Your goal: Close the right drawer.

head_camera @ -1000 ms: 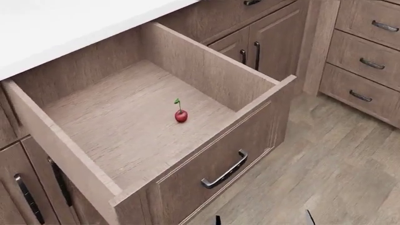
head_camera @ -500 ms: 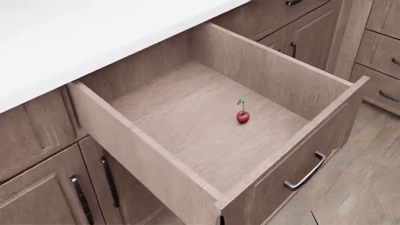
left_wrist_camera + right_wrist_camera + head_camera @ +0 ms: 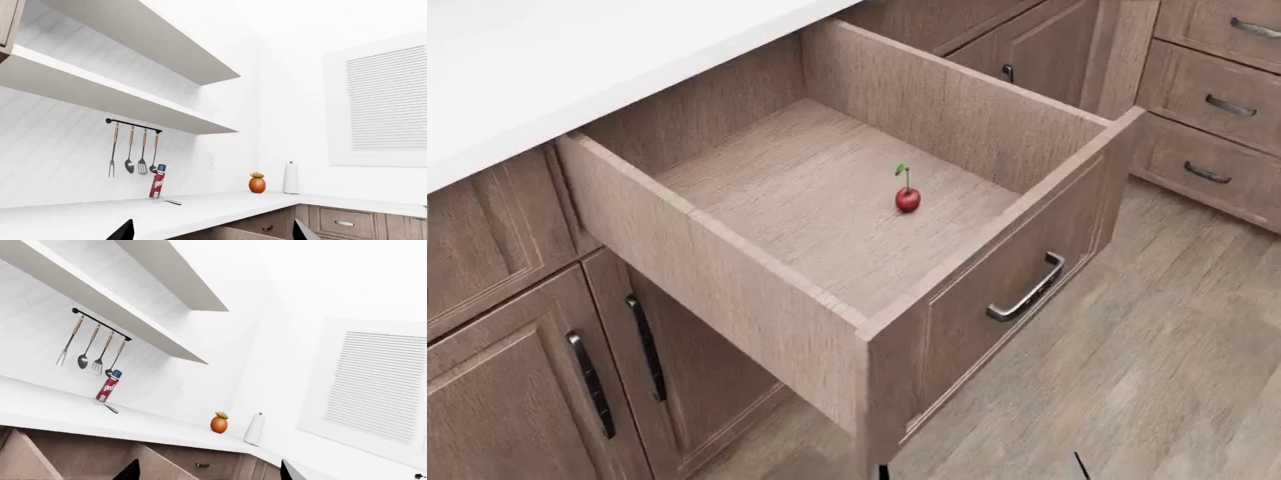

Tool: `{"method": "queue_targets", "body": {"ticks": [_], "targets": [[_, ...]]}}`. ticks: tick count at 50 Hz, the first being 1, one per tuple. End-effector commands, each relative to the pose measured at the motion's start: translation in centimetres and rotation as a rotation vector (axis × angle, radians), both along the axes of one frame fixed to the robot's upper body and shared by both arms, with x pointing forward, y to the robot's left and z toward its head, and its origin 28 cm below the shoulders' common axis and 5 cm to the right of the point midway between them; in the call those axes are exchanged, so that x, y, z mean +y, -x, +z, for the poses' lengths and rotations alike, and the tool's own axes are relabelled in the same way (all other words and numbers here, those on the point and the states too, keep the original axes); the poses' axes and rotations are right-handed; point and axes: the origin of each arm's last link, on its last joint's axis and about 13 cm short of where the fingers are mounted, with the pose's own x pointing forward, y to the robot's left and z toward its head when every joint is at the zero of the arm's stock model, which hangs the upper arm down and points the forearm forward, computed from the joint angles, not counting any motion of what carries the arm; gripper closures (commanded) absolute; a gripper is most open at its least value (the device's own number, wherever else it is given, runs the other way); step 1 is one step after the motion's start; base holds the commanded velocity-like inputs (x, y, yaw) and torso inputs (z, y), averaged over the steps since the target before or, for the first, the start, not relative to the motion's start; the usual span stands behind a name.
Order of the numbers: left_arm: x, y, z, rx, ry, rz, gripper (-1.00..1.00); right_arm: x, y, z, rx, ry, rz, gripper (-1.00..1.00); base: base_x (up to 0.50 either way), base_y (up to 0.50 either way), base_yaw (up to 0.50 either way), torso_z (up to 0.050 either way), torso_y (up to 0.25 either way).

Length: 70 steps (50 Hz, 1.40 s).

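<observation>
The right drawer [image 3: 988, 262] stands pulled far out from under the white countertop [image 3: 547, 60], with its dark curved bar handle [image 3: 1025, 289] on the recessed front. A small red cherry [image 3: 906, 199] lies on its floor. Parts of the open box also show in the left wrist view [image 3: 230, 233] and the right wrist view [image 3: 163, 464]. My left gripper [image 3: 212, 232] and right gripper [image 3: 208, 471] are both open and empty, apart from the drawer. Two thin dark fingertips [image 3: 1078, 466] poke in at the bottom edge of the head view, below the drawer front.
Cabinet doors with vertical handles [image 3: 589, 384] stand under the drawer at the left. Three stacked smaller drawers [image 3: 1214, 100] are at the right. Wood floor [image 3: 1174, 360] lies in front. On the counter are a spray can [image 3: 158, 182], an orange pot [image 3: 257, 183] and a paper roll [image 3: 290, 177].
The head view has shifted, so the drawer now sits a little more to the left and higher. The drawer is as far out as before. The cherry lies in the same spot.
</observation>
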Motion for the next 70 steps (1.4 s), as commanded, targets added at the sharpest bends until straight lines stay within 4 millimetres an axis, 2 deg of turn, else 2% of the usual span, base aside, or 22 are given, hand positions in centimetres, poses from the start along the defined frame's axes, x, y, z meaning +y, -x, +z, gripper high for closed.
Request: {"method": "queue_targets", "body": {"ticks": [1, 2, 10, 57, 70], "targets": [[-0.01, 0.1, -0.1, -0.002, -0.003, 0.0, -1.0, 0.23, -0.08, -0.22, 0.004, 0.028, 0.018, -1.0, 0.0, 0.0, 0.0, 0.0, 0.0], [0.01, 0.1, -0.07, -0.002, -0.001, -0.001, -1.0, 0.31, 0.09, -0.03, -0.036, 0.021, 0.04, -1.0, 0.0, 0.0, 0.0, 0.0, 0.0], [0.0, 0.14, 0.02, -0.003, 0.002, -0.003, -1.0, 0.18, -0.33, -0.13, 0.03, 0.028, -0.005, -1.0, 0.0, 0.0, 0.0, 0.0, 0.0], [-0.11, 0.49, 0.01, -0.006, 0.002, -0.017, -1.0, -0.25, -0.25, -0.2, 0.028, 0.028, -0.035, -1.0, 0.33, -0.38, 0.0, 0.0, 0.0], [-0.13, 0.46, -0.02, -0.007, 0.001, -0.017, -1.0, -0.31, -0.12, -0.04, -0.002, -0.015, -0.001, -1.0, 0.02, -0.02, 0.0, 0.0, 0.001]]}}
